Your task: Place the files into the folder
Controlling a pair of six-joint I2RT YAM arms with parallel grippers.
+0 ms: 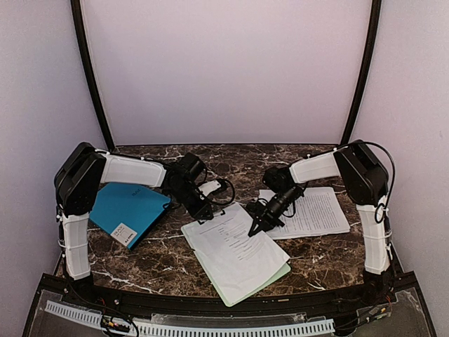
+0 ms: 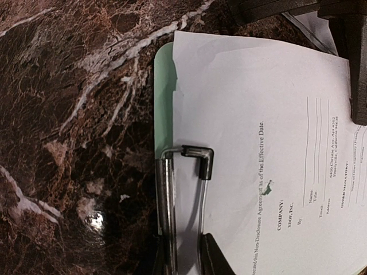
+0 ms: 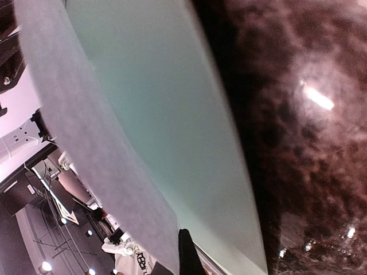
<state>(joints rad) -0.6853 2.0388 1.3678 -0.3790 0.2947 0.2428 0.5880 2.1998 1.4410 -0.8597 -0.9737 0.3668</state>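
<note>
Sheet [image 3: 86, 132]: white, blurred band running from top left to bottom centre, over the clipboard.
Clipboard [image 3: 172, 114]: pale green, flat on the worktop.
Worktop [image 3: 298, 172]: dark marble with glare, on the right.
Fingers [image 3: 186, 255]: one dark tip at the sheet's lower end.

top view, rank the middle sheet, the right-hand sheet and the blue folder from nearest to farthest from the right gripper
1. middle sheet, at table centre, directly under the right gripper.
2. right-hand sheet, a little way off on the right side, beneath that arm.
3. blue folder, far across on the left side.
</note>
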